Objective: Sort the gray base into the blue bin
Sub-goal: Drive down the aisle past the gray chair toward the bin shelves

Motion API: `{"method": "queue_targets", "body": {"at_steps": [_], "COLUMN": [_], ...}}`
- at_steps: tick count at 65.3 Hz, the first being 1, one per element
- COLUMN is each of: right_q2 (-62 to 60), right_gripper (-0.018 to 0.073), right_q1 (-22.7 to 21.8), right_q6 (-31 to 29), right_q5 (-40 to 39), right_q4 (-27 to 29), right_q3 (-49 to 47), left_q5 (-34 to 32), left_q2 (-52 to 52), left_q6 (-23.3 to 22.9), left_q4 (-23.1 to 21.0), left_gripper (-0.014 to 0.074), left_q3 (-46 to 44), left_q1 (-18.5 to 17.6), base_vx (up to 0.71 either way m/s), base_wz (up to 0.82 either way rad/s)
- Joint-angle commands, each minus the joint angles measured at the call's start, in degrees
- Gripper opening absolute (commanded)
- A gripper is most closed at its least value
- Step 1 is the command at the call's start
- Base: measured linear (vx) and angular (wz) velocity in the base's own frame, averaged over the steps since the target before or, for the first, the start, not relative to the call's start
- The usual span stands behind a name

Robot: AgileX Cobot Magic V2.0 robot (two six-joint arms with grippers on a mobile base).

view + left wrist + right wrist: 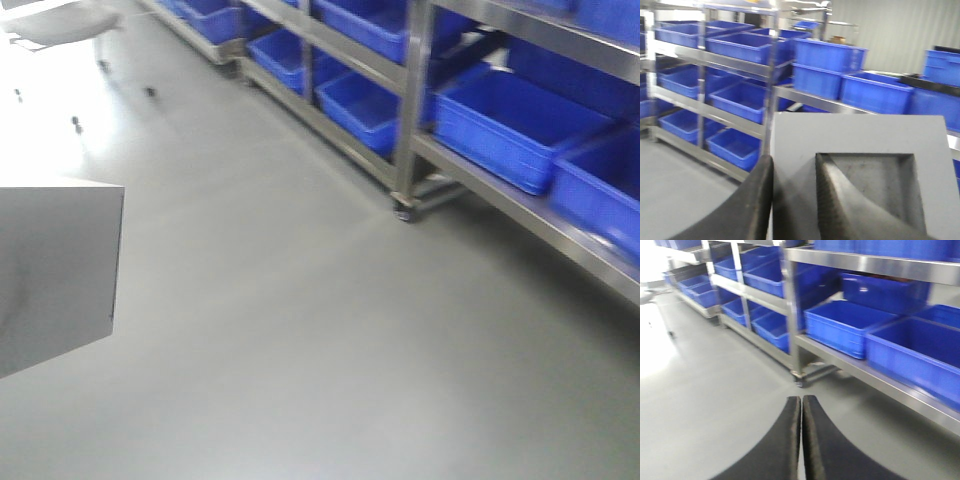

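Along the right side, steel shelves (408, 100) hold each blue bin (490, 145) open-topped, ready for a drop. Gray base (860, 135) is carried clear of the floor, clamped by left gripper (792, 200), one finger inside its recess for a firm hold. Right gripper (801, 440) pressed together, empty.

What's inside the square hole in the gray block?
One black jaw of the left gripper reaches into the hole in the gray block; the other jaw presses outside its wall. The rest of the hole looks bare and dark. The bottom beneath that jaw is hidden.
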Motion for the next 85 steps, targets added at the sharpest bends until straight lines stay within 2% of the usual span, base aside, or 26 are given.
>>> {"method": "queue_targets", "body": {"at_steps": [1, 85], "right_q2": [-0.1, -0.1], "right_gripper": [-0.0005, -0.0005], "right_q1": [0.0, 0.0], "right_q6": [-0.4, -0.4], "right_q5": [-4.4, -4.3], "right_q4": [-0.3, -0.3], "right_q3": [0.1, 0.1], "left_q5": [-6.0, -6.0], "left_q2": [0.3, 0.3], "left_q6": [-0.2, -0.2], "left_q4": [-0.4, -0.4], "left_gripper": [-0.0006, -0.0006], "left_q3": [-1.8, -1.8], "left_q1": [-0.2, -0.2], "base_vx": [0.28, 0.35], "base_wz": [0.57, 0.36]}}
